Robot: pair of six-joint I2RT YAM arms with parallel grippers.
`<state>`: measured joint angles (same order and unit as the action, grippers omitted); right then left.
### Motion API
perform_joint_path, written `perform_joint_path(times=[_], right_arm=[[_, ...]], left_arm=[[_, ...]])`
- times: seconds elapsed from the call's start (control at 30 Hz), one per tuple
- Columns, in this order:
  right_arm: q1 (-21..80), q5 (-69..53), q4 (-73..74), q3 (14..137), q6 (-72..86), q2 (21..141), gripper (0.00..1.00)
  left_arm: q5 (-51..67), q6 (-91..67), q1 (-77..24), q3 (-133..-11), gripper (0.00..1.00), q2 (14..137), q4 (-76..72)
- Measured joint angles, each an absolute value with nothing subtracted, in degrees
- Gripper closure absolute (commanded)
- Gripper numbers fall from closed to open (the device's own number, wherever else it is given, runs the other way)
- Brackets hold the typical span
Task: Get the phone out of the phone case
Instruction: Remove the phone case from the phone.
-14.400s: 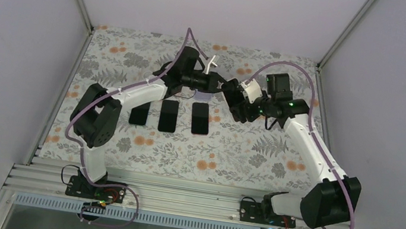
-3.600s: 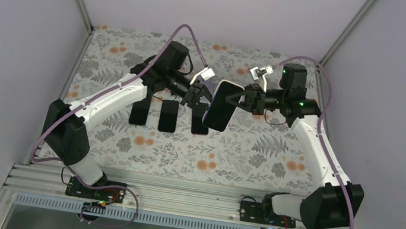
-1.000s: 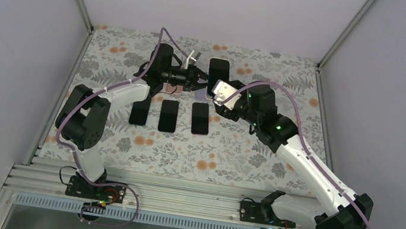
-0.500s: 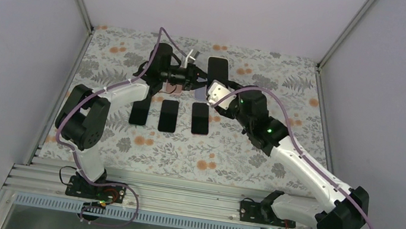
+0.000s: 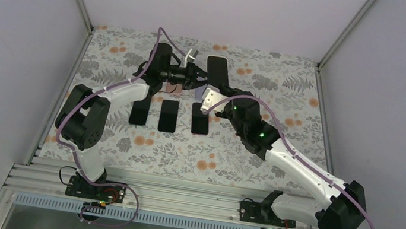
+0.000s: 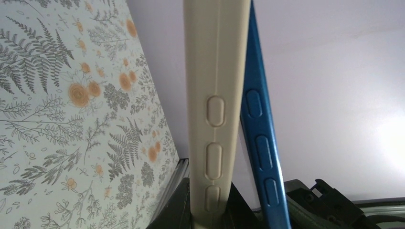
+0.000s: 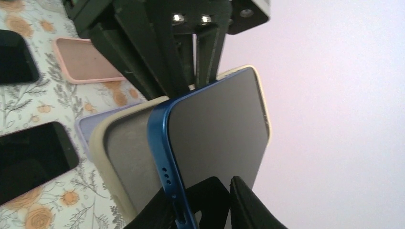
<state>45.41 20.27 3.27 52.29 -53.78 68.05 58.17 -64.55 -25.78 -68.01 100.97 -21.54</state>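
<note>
Half out: blue phone [image 7: 215,129] levered from cream case [image 6: 217,95] clamped in left gripper [image 5: 197,79]; right gripper [image 7: 228,187] hold unclear; next, pinch firmly, pull toward 4 o'clock

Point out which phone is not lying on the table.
The blue phone: it stands in the air, partly out of the beige case, while the other three phones lie flat on the table.
</note>
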Motion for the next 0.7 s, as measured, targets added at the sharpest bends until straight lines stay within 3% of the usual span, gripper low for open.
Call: perform_joint_path(times=[0.23,0.33,0.37,0.7], right_arm=[[45.78,23.62,-1.41,52.12,-56.90,68.64,0.76],[45.80,23.92,-2.07,52.12,-57.80,68.82,0.95],[45.80,24.43,-2.22,52.14,-58.13,68.86,0.96],[45.69,23.81,5.85,60.16,-52.49,69.12,0.96]], left_arm=[[57.60,-65.19,-26.04,-68.01,0.98,100.99,-21.80],[57.65,-65.19,-26.44,-68.01,0.98,100.99,-21.80],[57.60,-65.19,-26.50,-68.01,0.98,100.99,-21.69],[57.19,-60.69,-26.48,-68.73,0.98,101.16,-16.71]])
